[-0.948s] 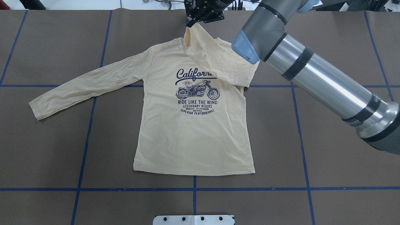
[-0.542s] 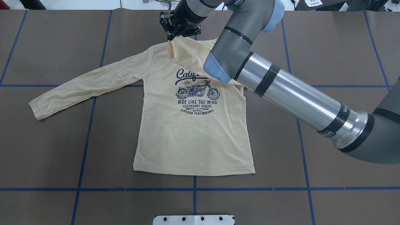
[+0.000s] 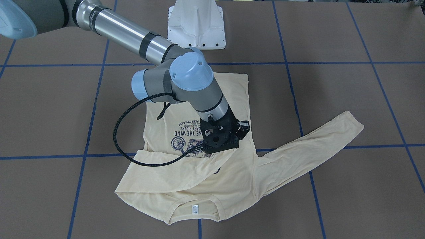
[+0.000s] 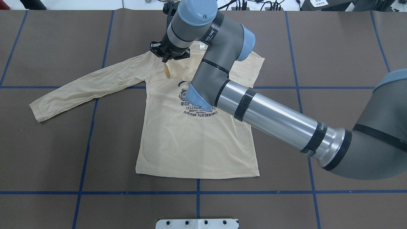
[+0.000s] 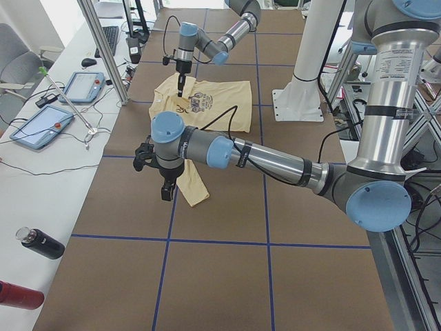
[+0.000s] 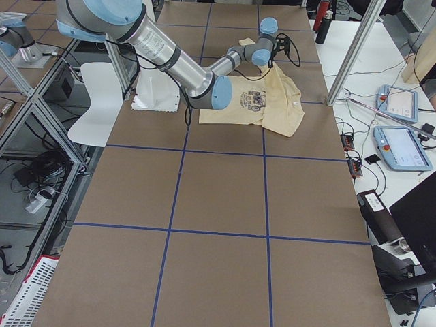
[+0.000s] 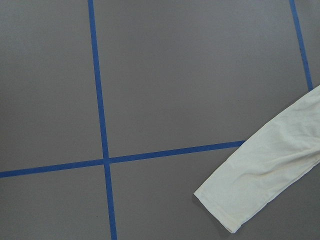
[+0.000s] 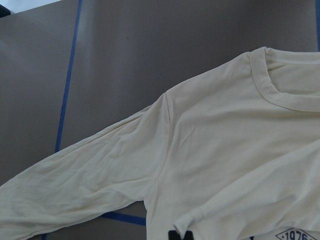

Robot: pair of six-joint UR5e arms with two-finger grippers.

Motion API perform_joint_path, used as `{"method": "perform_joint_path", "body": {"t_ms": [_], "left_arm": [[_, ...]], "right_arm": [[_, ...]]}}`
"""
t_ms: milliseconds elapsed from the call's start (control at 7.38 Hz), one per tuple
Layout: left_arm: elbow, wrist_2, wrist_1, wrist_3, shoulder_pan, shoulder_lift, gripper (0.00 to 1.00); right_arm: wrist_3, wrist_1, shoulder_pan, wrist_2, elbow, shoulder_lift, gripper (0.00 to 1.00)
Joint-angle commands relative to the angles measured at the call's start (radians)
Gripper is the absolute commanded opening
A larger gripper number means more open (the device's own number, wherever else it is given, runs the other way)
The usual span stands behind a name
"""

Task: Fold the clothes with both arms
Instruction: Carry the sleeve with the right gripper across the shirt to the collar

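Observation:
The cream-yellow shirt (image 4: 190,143) lies flat, print side up, on the brown table, its neck label (image 3: 195,209) at the far edge. My right gripper (image 4: 168,60) hovers over the shirt's chest by the left shoulder, shut on the cuff (image 4: 166,71) of the right sleeve. That sleeve is folded over across the chest (image 3: 186,172). In the right wrist view the black fingertips (image 8: 174,235) pinch fabric. The left sleeve (image 4: 89,86) lies stretched out; its cuff (image 7: 235,205) shows in the left wrist view. My left gripper (image 5: 165,193) hangs near that cuff; I cannot tell its state.
The white pedestal base (image 3: 196,26) stands at the robot's edge of the table. Blue tape lines (image 4: 86,143) cross the brown cover. Tablets (image 5: 41,124) and bottles (image 5: 38,243) lie on a side table beyond the far edge.
My right gripper has moved left and toward the robot, dragging the right sleeve across the chest. The arm now covers more of the print. The left sleeve has not moved.

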Motion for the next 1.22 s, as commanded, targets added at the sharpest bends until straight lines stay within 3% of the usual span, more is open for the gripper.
{"method": "perform_joint_path", "body": {"t_ms": [0,135,406,813,948,1084], "left_arm": [[0.045,0.000,-0.001,0.000,0.000,-0.039,1.00],[0.046,0.000,-0.001,0.000,0.000,-0.042,1.00],[0.052,0.000,-0.001,0.000,0.000,-0.043,1.00],[0.076,0.000,-0.001,-0.008,0.003,-0.065,1.00],[0.068,0.000,-0.035,-0.069,0.005,-0.072,1.00],[0.072,0.005,-0.163,-0.176,0.026,-0.056,1.00]], "right_arm": [[0.001,0.001,-0.017,-0.070,-0.061,0.048,0.02],[0.006,0.013,-0.039,-0.150,-0.076,0.066,0.98],[0.114,0.016,-0.050,-0.214,-0.081,0.085,0.99],[0.136,0.008,-0.042,-0.214,-0.074,0.068,0.99],[0.131,-0.002,-0.025,-0.190,-0.028,0.025,0.99],[0.109,-0.101,0.002,-0.127,0.086,-0.049,0.99]]}}
